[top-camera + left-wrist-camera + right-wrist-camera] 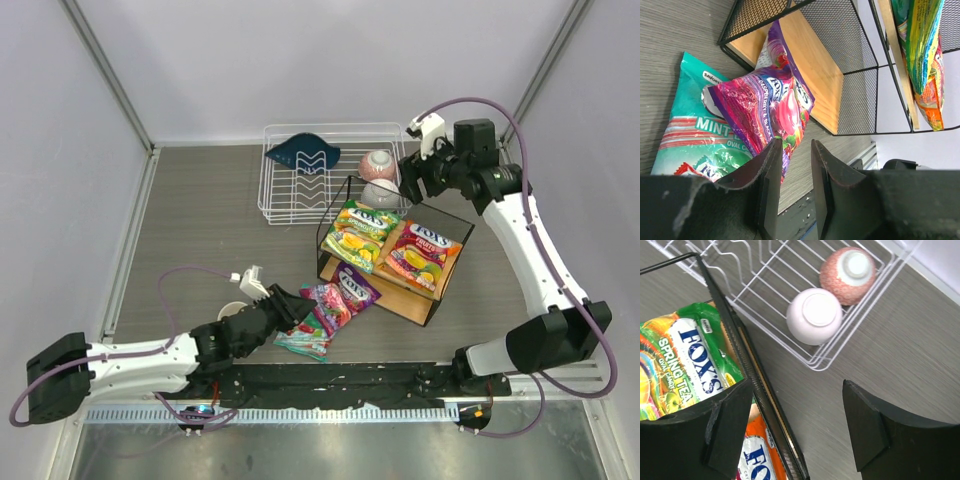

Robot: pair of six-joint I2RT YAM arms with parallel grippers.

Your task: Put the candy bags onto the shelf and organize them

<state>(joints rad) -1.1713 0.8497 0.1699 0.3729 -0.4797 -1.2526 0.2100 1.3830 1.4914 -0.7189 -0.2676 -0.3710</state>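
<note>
The left gripper (793,150) has its jaws only narrowly parted. The lower edge of the glossy purple raspberry candy bag (770,105) reaches the gap, but nothing is pinched. That bag lies on top of the teal mint candy bag (685,130), which is flat on the grey wood-grain table (200,230). The purple bag's far end rests against the lower tan board of the black wire shelf (815,70). The right gripper (796,395) is spread wide and empty, above the shelf's far corner. The green spring-tea bag (685,365) and the orange-red fruit bag (425,255) lie side by side on the shelf's upper board. Just beyond is a white wire dish rack (765,270) with an upturned white bowl (814,316) and a speckled pink bowl (847,267).
</note>
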